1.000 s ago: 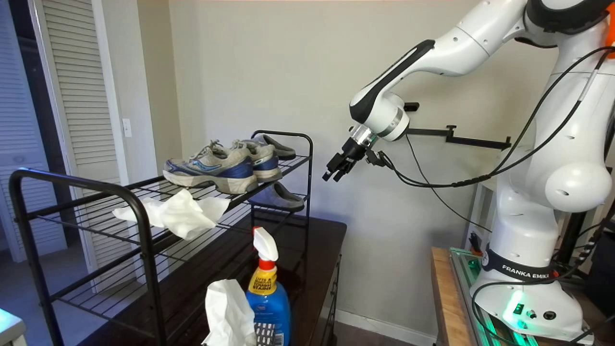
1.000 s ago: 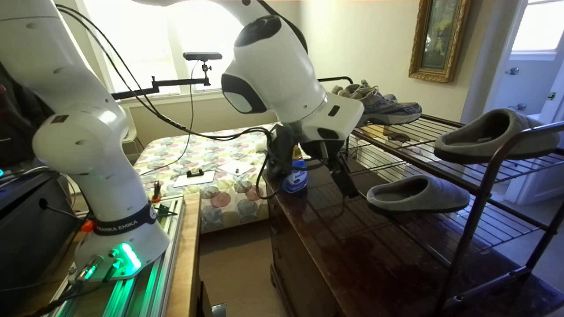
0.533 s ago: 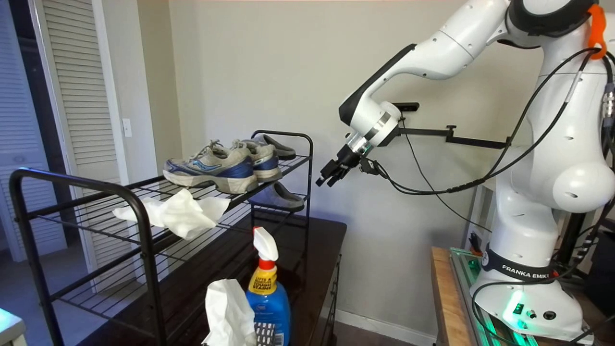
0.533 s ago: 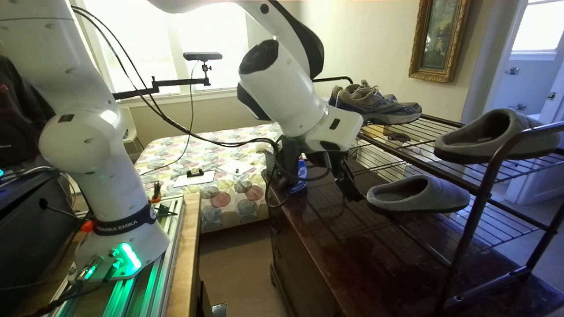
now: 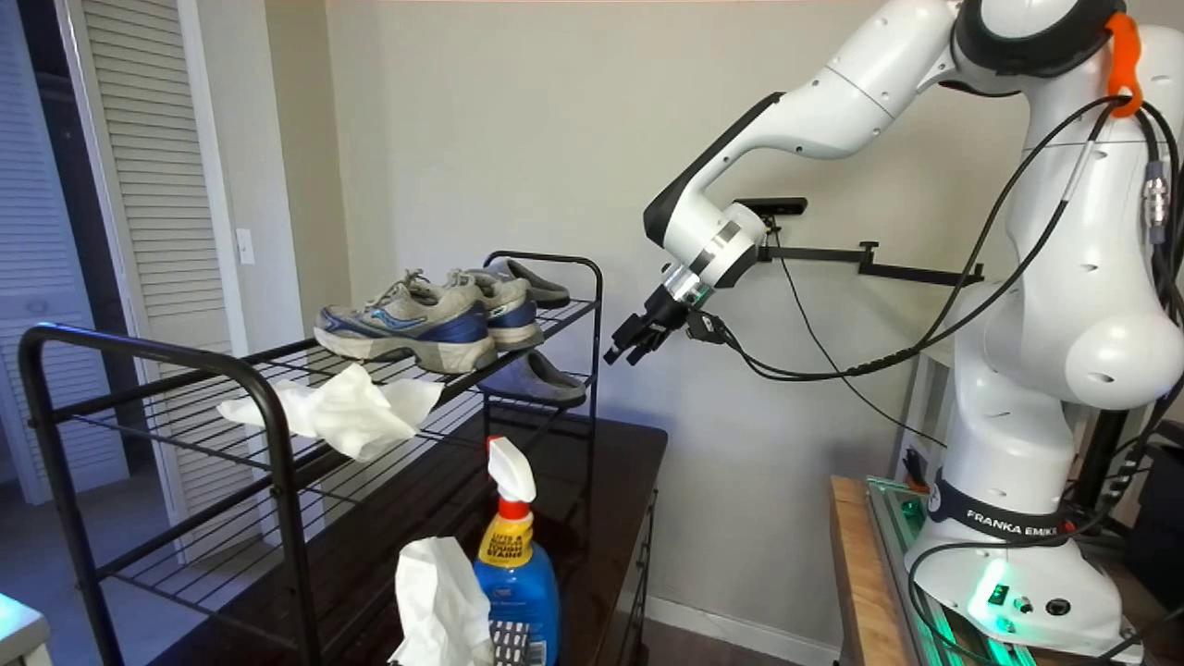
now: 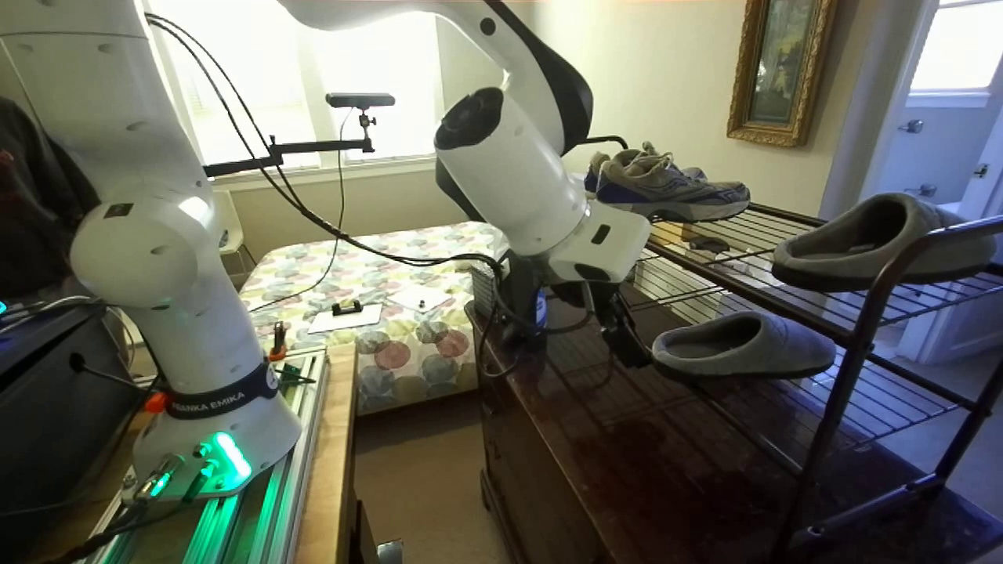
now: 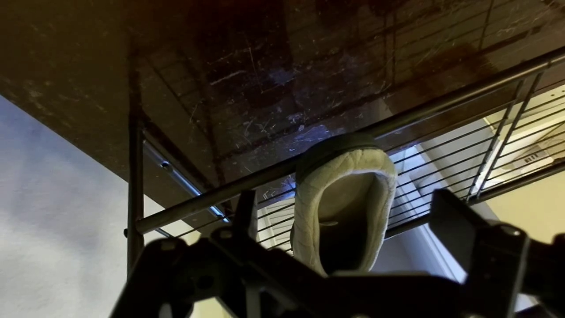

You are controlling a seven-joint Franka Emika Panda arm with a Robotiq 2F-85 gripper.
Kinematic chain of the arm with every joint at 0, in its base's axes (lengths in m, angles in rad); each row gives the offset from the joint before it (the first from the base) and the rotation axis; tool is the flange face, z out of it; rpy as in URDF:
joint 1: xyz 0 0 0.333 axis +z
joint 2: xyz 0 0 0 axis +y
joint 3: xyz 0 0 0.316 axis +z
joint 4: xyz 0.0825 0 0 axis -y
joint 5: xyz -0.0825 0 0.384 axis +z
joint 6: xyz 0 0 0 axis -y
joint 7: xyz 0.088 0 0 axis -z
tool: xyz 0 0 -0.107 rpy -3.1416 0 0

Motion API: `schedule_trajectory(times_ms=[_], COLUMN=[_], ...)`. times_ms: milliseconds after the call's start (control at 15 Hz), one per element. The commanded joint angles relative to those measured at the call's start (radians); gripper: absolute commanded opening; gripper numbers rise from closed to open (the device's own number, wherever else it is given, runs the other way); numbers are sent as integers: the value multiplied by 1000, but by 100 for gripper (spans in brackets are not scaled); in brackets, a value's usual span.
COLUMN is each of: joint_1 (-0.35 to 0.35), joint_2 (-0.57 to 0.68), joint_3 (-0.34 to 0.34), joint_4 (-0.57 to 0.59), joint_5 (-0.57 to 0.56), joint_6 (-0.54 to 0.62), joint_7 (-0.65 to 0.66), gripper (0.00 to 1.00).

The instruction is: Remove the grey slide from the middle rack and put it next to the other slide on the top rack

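Pick not yet made; grey slide (image 6: 744, 345) sits on middle rack (image 7: 194, 205); gripper (image 7: 344, 203) near, spread apart; grasp, lift, placement beside other slide (image 6: 878, 239) on top rack (image 6: 807, 319) all left.

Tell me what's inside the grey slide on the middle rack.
In the wrist view, the grey slide shows its insole with a small pale mark. Toward the toe it is dark, and the open gripper blocks the rest; anything there can't be seen.
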Motion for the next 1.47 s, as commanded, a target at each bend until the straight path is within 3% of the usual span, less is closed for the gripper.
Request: schedule_trajectory(times_ms=[0,400,933,1133,1400], joint_1=[12,24,13,21,22], joint_2=[15,26,167,225,299], joint_3=[13,43,6,-10,-5], joint_4=[24,137,231,251,277], joint_5=[82,428,860,989,1053], joint_6=[41,124,59,-4,-72], joint_7=[-121,-564,-1059,-1176,-1224], gripper=[100,100,100,100,100])
